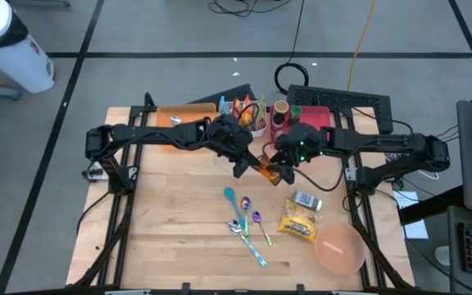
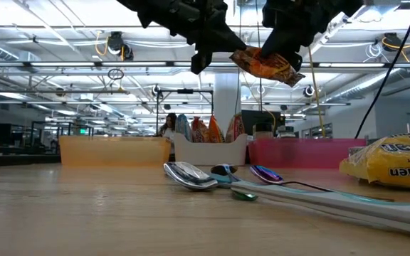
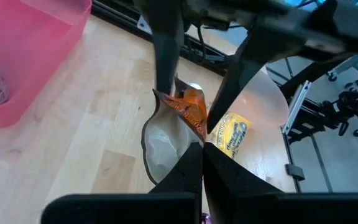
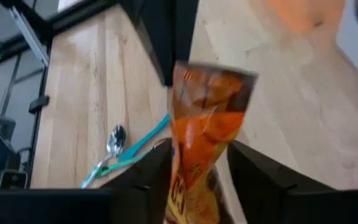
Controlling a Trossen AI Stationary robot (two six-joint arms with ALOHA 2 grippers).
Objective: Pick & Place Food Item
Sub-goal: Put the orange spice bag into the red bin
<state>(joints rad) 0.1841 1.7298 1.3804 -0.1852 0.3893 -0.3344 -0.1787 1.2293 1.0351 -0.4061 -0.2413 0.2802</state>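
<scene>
Hanging in the air above the table (image 1: pixel 170 246), over its middle and nearer the far edge than the near one: orange snack packet (image 1: pixel 266 170), clear of the wood and of everything lying on it.

Pinched at 1 end by the left gripper (image 1: pixel 244 164), fingers closed tight on the packet's edge, as seen in the left wrist view. Straddled at the other end by the right gripper (image 1: pixel 279 168), fingers parted, 1 on each side of the foil with some room showing in the right wrist view. Judged to be a handover, weight now on the left side.

Long axis of the packet running from 1 gripper to the other, roughly along the table's far edge, and slanting down toward the right gripper in the low view. Both grippers equally near, meeting tip to tip; only the left 1 clamped.

Next move probably a closing of the right gripper on the packet, so that the left can let go.

Resting well below, toward the near right corner: yellow noodle packet (image 1: pixel 299 221) and pink bowl (image 1: pixel 338 248).
</scene>
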